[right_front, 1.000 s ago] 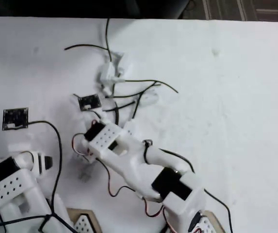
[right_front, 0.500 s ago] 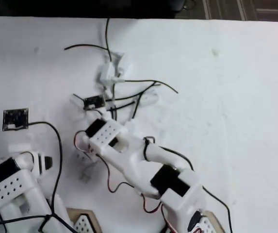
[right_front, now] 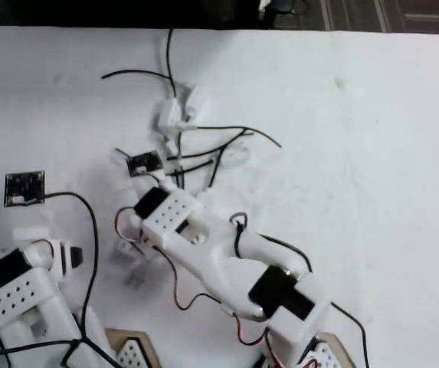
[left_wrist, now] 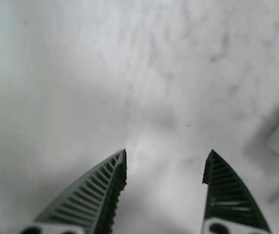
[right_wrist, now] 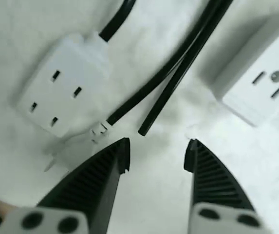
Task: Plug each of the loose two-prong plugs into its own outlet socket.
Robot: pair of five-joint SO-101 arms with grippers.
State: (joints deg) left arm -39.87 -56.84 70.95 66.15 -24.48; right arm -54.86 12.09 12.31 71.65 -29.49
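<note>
The outlet socket [right_wrist: 258, 90] runs off the right wrist view's edge.

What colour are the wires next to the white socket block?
Black. The wires show best in the right wrist view, beside the white socket block.

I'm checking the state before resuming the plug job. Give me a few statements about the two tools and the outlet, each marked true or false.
1. The right tool is open. True.
2. The right tool is shut on a thin black cable. False: it is open and holds nothing; the cable lies loose ahead of it.
3. The white four-slot outlet block already holds a plug. False: all of its slots are empty.
4. The left tool is open above a bare patch of the white table. True.
</note>
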